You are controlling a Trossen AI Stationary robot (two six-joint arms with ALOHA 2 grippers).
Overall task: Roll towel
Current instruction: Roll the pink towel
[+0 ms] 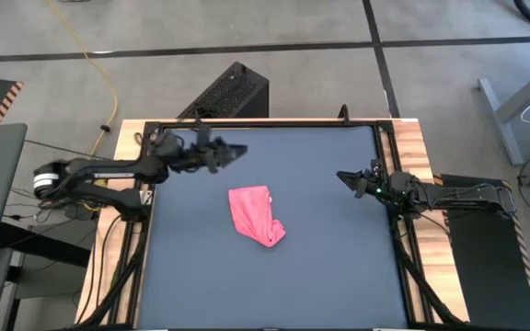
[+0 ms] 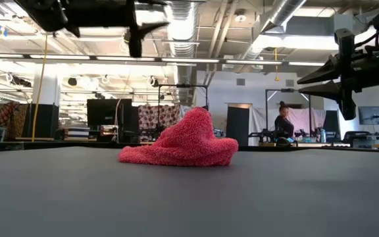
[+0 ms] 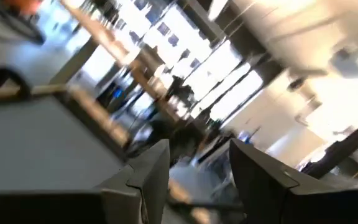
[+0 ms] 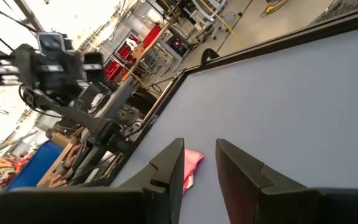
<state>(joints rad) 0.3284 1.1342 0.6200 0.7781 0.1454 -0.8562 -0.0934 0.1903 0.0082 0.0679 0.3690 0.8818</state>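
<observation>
The table [image 1: 191, 294] fills the middle of the high view, its dark grey mat [image 1: 339, 267] spread edge to edge inside a wooden border. On that mat, a little left of centre, lies the towel [image 1: 256, 215], bright pink and bunched up into a crumpled heap; from table height it stands as a soft mound with a peak, nothing touching it. Both arms hang in the air, well clear of the cloth. The left tool [image 1: 236, 152] is up over the far left part of the mat, pointing inward, its two fingers [image 3: 154, 174] parted with daylight between them and nothing held. The right tool [image 1: 346, 176] hovers above the mat's right side, aimed toward the towel, fingers [image 4: 169, 165] also apart, with a narrow empty gap between them. Far back in the room, a person [image 2: 283, 124] stands behind a bench.
</observation>
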